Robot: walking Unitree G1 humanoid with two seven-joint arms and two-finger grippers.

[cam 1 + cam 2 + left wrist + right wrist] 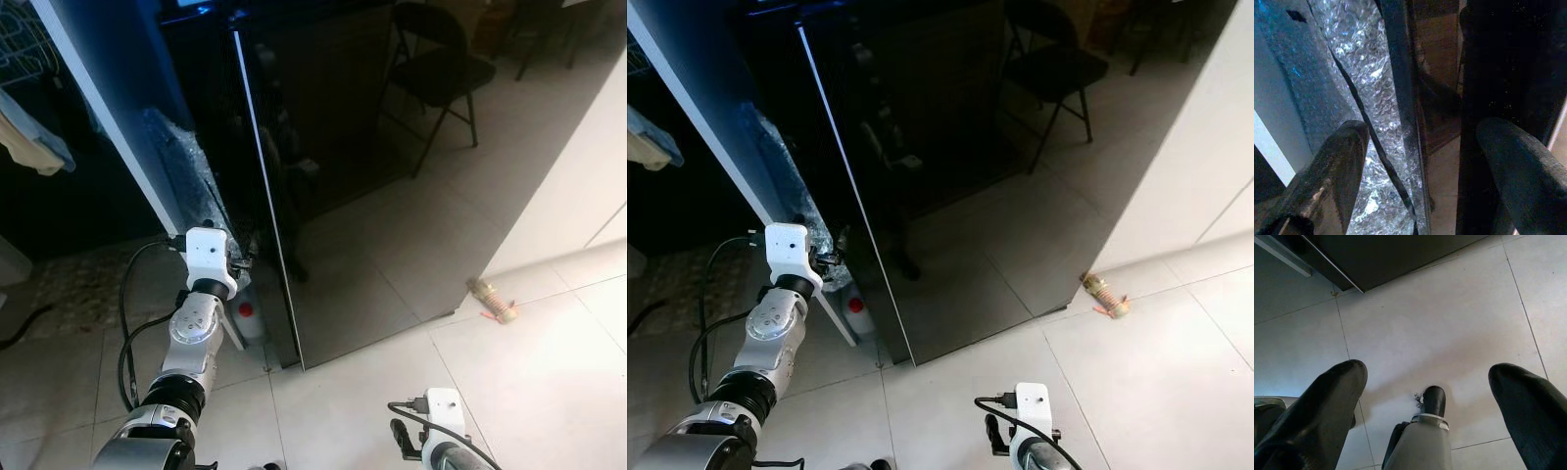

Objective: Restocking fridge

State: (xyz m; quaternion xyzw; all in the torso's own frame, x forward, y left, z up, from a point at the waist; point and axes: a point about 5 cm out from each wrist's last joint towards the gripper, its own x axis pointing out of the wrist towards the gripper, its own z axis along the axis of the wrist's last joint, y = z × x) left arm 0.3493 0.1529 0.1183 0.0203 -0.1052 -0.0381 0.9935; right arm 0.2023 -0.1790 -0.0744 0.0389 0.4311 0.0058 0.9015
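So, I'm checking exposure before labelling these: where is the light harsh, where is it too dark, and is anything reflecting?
Eye views: sunlight washes out the floor tiles lower right; the black fridge door mirrors a folding chair. Left wrist view: dim, the left gripper is left of the door edge beside glinting bubble wrap. Right wrist view: evenly lit, the right gripper shadows the tile.

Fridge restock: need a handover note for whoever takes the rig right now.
Left pincer: open, raised at the edge of the dark fridge door, both fingers left of the edge, nothing held.
Right pincer: open, empty, hanging low over the floor tiles.
Things: a small bottle with a red cap stands on the floor by the door's foot; a small object lies on the tiles to the right.
Done: arm brought to the door edge.
Left: swing the door, then load; no stock in hand yet.
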